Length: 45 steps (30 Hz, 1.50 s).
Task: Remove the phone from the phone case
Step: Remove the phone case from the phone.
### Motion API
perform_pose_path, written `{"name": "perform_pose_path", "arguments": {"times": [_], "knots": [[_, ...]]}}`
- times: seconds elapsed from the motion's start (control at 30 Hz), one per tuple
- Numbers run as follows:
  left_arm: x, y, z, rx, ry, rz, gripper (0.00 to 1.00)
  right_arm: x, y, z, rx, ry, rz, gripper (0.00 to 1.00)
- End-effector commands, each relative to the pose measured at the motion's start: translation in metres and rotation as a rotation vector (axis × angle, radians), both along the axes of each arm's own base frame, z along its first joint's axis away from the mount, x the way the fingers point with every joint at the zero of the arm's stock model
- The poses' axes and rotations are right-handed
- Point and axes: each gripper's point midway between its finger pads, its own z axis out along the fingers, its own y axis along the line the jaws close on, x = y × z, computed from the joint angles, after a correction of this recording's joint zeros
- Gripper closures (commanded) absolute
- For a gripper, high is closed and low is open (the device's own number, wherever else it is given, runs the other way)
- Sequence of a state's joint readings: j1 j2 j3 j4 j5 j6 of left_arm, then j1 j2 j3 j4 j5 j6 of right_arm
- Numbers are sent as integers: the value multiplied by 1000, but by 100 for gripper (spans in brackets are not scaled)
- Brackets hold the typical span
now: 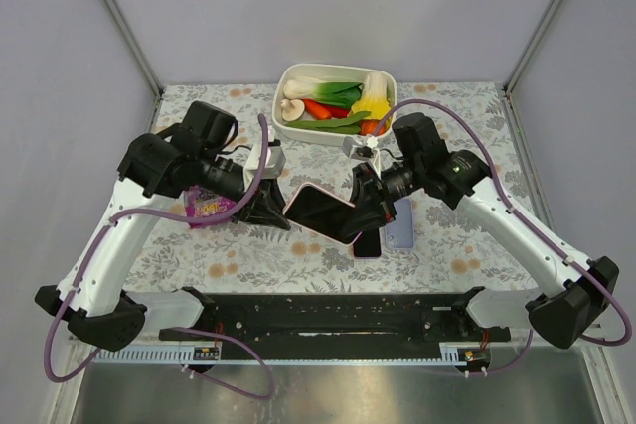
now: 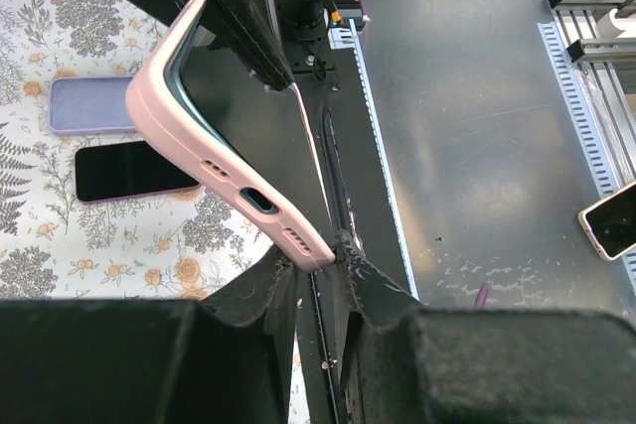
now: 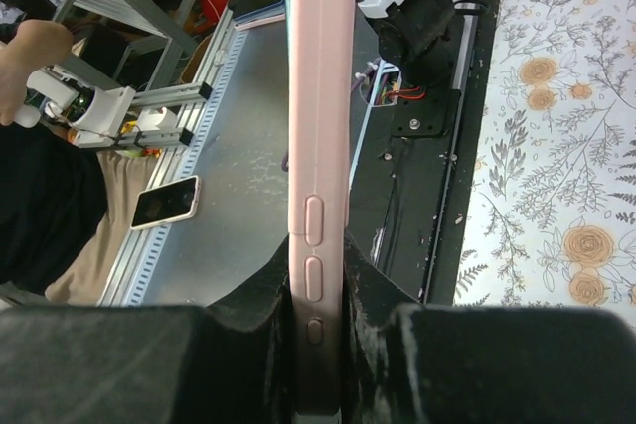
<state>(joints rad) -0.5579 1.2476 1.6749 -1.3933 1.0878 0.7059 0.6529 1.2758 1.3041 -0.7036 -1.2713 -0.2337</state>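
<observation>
A phone in a pink phone case hangs tilted above the table's middle, held from both sides. My left gripper is shut on one corner of the case, next to its port cut-outs. There the case bows outward and a dark teal strip shows along its inner edge. My right gripper is shut across the opposite long edge, its fingers pressing on either side of the side buttons. The phone's dark screen faces up toward the top camera.
Under the held phone lie a second dark-screened phone and a lavender case. A purple snack packet sits by the left arm. A white bin of vegetables stands at the back. Off the table, another phone rests on a metal surface.
</observation>
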Motion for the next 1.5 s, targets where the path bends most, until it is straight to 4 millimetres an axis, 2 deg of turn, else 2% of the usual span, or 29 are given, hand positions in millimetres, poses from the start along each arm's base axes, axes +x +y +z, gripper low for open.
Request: {"name": "perform_pose_path", "arguments": {"times": [0.0,0.37,0.57,0.73,1.0,1.27,1.47], "knots": [[20,-33,24,-177,-197,-114,100,-6,13,25,120,-45,79,100],[16,-44,17,-181,-218,-195,100,-11,13,30,136,16,106,100],[19,-48,19,-192,-243,-201,100,-14,13,32,141,45,127,100],[27,-53,12,-190,-242,-194,100,-19,12,38,154,64,151,100],[50,-63,2,-161,-261,-113,100,-27,11,52,198,87,198,100],[83,-72,-2,-127,-291,29,100,-30,10,54,200,83,205,100],[93,-75,-6,-112,-303,59,100,-32,10,55,203,80,211,100]]}}
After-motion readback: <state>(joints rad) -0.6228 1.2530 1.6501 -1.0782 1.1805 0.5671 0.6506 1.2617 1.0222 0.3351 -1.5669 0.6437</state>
